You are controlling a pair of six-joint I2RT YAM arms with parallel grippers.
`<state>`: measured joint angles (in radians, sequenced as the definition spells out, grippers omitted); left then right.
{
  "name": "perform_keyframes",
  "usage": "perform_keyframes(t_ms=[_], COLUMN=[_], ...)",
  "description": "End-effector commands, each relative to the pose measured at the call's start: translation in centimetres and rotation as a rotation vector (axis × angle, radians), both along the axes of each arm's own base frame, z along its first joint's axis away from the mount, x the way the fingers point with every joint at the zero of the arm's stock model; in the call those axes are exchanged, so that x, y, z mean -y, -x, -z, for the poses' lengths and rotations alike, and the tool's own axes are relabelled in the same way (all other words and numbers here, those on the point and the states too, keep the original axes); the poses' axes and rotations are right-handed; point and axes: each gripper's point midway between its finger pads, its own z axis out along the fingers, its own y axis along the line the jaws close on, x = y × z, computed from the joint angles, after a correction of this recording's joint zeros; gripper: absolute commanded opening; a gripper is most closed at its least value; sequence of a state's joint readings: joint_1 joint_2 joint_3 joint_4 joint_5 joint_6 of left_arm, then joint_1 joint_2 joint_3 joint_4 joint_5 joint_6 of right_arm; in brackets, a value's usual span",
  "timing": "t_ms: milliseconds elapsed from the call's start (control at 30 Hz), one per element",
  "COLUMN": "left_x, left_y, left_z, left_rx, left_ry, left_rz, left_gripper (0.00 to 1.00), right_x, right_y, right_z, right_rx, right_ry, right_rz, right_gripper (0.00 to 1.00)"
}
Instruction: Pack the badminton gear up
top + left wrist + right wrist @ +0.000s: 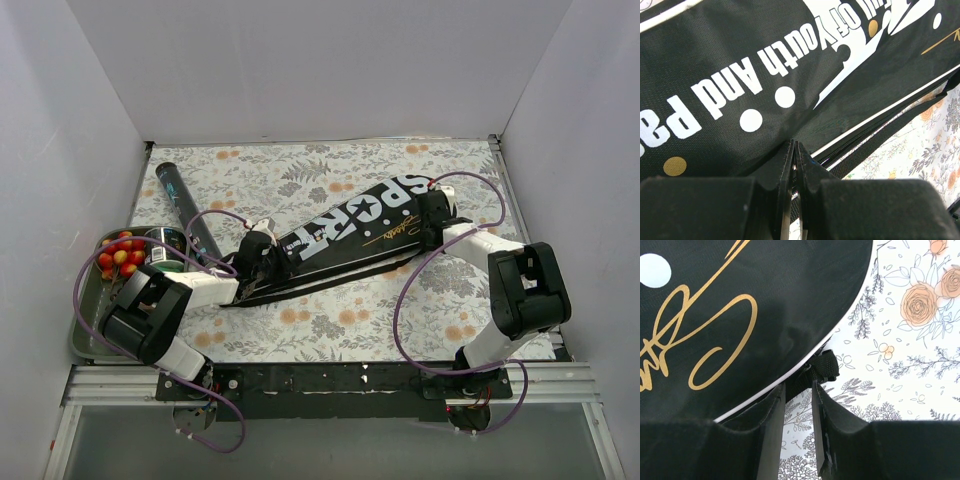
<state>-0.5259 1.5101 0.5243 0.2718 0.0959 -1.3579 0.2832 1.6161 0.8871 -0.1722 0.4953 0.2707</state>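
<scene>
The bag (345, 235) lies diagonally on the table (330, 330), narrow end near-left, wide end far-right, open table along its near side. The left pincer (794, 145) is closed against its seam, grip unclear; the right pincer (797, 385), slightly parted, meets the wide end's tab (822, 367).

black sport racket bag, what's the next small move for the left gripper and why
Probably keep the left gripper still at the lower edge of the long black racket bag while the right gripper works: its fingers are pinched shut at that open-looking zipper seam, while the right sits at the wide end.
</scene>
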Motion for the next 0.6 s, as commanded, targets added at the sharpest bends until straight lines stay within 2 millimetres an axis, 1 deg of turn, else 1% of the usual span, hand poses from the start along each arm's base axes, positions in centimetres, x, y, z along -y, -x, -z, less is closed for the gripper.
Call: perform_keyframes(t_ms=[0, 267, 400, 567], left_x=[-0.8, -0.8, -0.8, -0.8], left_y=[1.1, 1.2, 1.2, 1.2], left_z=[1.1, 1.3, 1.3, 1.4], left_rx=[-0.029, -0.031, -0.031, -0.032], left_ry=[-0.046, -0.051, -0.053, -0.055], left_rz=[0.008, 0.01, 0.012, 0.013], left_gripper=[0.06, 0.05, 0.05, 0.05], right_x=[0.5, 0.6, 0.6, 0.5], right_y=[-1.9, -2.0, -2.5, -2.7], right_z=[-0.9, 0.4, 0.4, 0.5], right_rx=[0.07, 0.05, 0.053, 0.043], right_ry=[0.013, 0.019, 0.018, 0.019], right_rz=[0.001, -0.006, -0.003, -0.003], right_gripper=[0.34, 0.31, 0.3, 0.26])
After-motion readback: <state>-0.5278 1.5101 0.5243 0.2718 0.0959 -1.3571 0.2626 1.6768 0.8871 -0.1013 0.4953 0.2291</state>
